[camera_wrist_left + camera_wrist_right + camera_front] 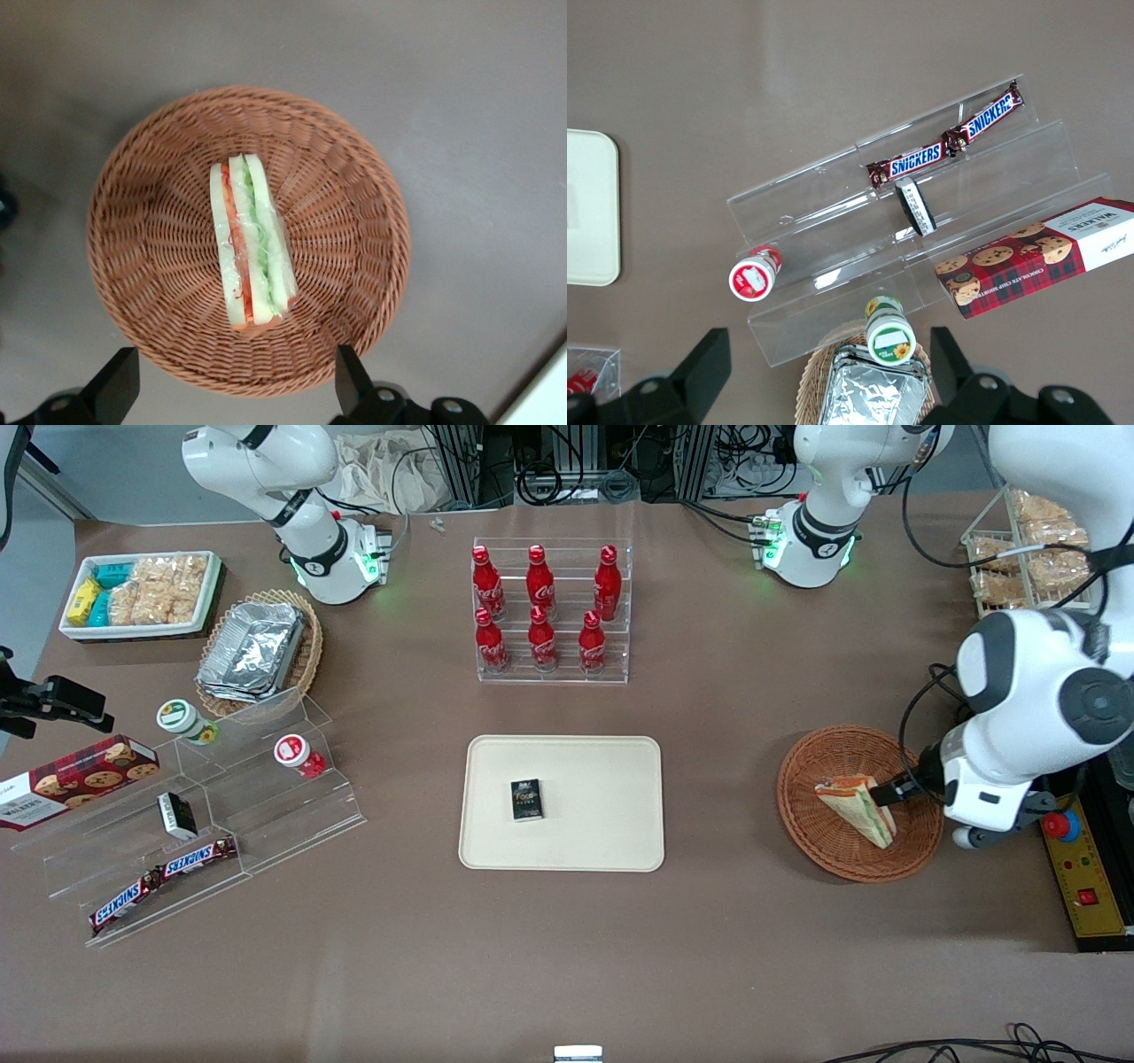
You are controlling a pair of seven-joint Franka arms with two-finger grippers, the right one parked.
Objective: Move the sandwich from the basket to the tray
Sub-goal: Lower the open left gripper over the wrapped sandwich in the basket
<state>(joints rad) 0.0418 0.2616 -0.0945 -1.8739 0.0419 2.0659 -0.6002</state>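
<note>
Lying on its side in the basket (248, 239), the sandwich (252, 242) shows its striped edge to the wrist camera, with pale bread outside and orange, red and green filling between. Its long axis runs straight away from the gripper (235, 385), and the nearer, slightly ragged end sits just short of the basket's rim. In the front view the sandwich (858, 810) is a wedge, its narrow tip aimed toward the front camera and its broad end farther away.

The gripper (889, 794) hovers over the basket (859, 803) at the working arm's end of the table, above the part of the rim closest to the arm. Its two dark fingers (113, 387) are spread wide, wider than the sandwich is thick, and hold nothing. From the wrist both fingertips appear just outside the wicker rim, with the sandwich centred between them and apart from both; from the front the dark fingertip reaches the sandwich's upper edge, and whether it touches cannot be told.

Well apart from the gripper, toward the parked arm, the cream tray carries a small dark box (526, 800). Farther from the front camera stands a clear rack of red bottles (546, 611)
</note>
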